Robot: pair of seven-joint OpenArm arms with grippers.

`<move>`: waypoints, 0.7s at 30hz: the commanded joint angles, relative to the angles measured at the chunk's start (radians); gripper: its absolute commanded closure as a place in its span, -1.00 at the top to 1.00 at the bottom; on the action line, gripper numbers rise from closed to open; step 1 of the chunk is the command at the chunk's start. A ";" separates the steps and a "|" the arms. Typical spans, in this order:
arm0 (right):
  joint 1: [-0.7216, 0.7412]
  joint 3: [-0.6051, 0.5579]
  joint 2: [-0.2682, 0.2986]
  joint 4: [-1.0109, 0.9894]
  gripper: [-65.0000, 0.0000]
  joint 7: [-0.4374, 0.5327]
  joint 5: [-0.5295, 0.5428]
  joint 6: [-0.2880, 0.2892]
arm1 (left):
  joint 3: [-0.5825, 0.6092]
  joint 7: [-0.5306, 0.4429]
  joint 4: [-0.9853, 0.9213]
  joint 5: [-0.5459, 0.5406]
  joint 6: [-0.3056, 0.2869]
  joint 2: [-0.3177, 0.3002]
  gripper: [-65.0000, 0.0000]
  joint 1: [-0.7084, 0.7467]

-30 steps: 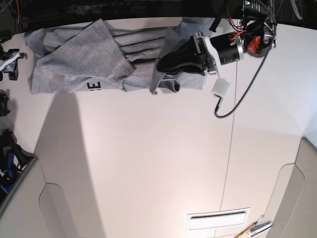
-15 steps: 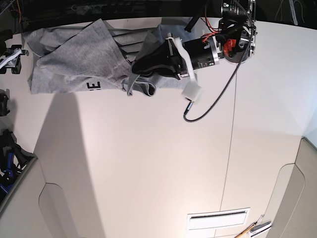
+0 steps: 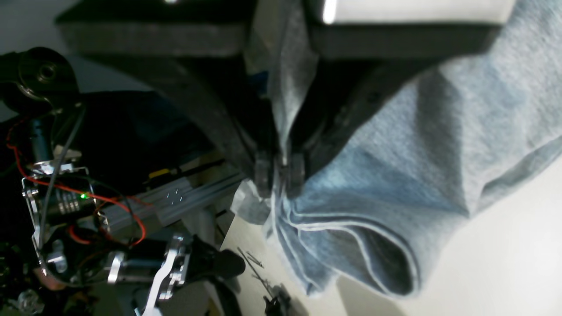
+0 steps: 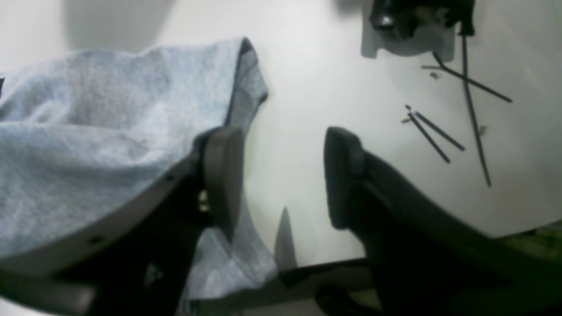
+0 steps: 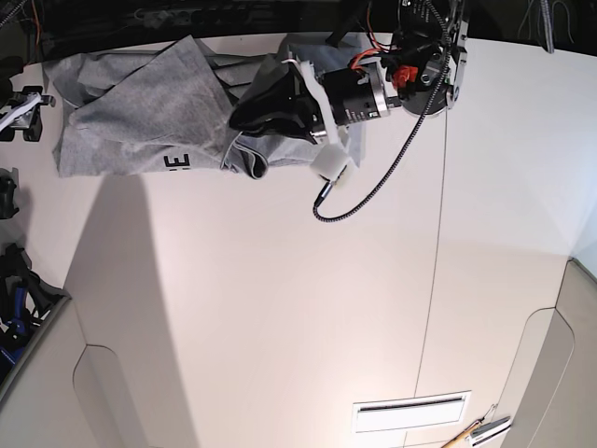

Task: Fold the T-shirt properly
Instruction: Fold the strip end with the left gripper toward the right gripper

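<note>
The light grey T-shirt (image 5: 140,107) lies crumpled along the table's far edge, with part of its dark lettering (image 5: 177,162) showing. My left gripper (image 5: 244,119) is shut on a fold of its right part and holds it over the shirt's middle. In the left wrist view the fingertips (image 3: 262,174) pinch the fabric (image 3: 395,175), which hangs in layered hems below. My right gripper (image 4: 281,175) is open, high over the table at the shirt's left end (image 4: 88,131). One of its fingers (image 4: 221,175) is over the shirt's edge. In the base view it shows small at the left edge (image 5: 28,110).
A black cable (image 5: 373,182) loops from the left arm to the white block at its gripper. Loose black cable ties (image 4: 432,131) lie beside the right gripper. A slot (image 5: 410,411) and a pen-like tool (image 5: 478,431) are at the near right. Dark gear (image 5: 14,299) sits at the left edge.
My left gripper has moved left along the far edge, carrying the shirt's right part over its middle. The right gripper has stayed at the left edge.
</note>
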 commanded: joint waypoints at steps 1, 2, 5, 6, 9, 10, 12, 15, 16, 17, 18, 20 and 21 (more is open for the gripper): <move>0.003 0.007 0.018 0.015 -0.09 0.020 0.012 0.000 | 0.010 -0.024 0.016 -0.032 -0.009 0.005 -1.00 -0.005; 0.003 0.007 0.017 0.015 -0.09 0.020 0.021 0.000 | 0.016 -0.024 0.016 -0.032 -0.009 0.005 -0.91 -0.005; 0.003 0.007 0.018 0.015 -0.09 0.020 0.041 0.000 | 0.037 -0.024 0.016 -0.032 -0.009 0.005 -0.43 -0.005; 0.003 0.007 0.017 0.015 -0.09 0.020 0.043 0.000 | 0.043 -0.024 0.016 -0.032 -0.009 0.005 -0.38 -0.005; 0.003 0.007 0.017 0.015 -0.09 0.020 0.042 0.000 | 0.052 -0.024 0.016 -0.032 -0.009 0.005 -0.38 -0.005; 0.003 0.007 0.017 0.015 -0.09 0.020 0.042 0.000 | 0.053 -0.024 0.016 -0.032 -0.009 0.005 -0.38 -0.005; 0.003 0.007 0.017 0.015 -0.09 0.021 0.042 0.000 | 0.053 -0.024 0.016 -0.032 -0.009 0.005 -0.38 -0.005; 0.003 0.007 0.018 0.015 -0.09 0.029 0.042 0.000 | 0.053 -0.024 0.016 -0.032 -0.009 0.005 -0.38 -0.005; 0.003 0.007 0.018 0.015 -0.09 0.032 0.042 0.000 | 0.053 -0.024 0.016 -0.032 -0.009 0.005 -0.38 -0.005; 0.003 0.007 0.018 0.015 -0.09 0.034 0.042 0.000 | 0.053 -0.024 0.016 -0.031 -0.009 0.005 -0.38 -0.005; 0.003 0.007 0.018 0.015 -0.09 0.039 0.041 0.000 | 0.053 -0.023 0.016 -0.031 -0.009 0.005 -0.38 -0.005; 0.003 0.007 0.018 0.015 -0.04 0.044 0.029 0.000 | 0.053 -0.023 0.016 -0.031 -0.009 0.005 -0.38 -0.005; 0.002 0.007 0.018 0.015 0.03 0.053 0.018 0.000 | 0.053 -0.023 0.016 -0.031 -0.009 0.005 -0.38 -0.005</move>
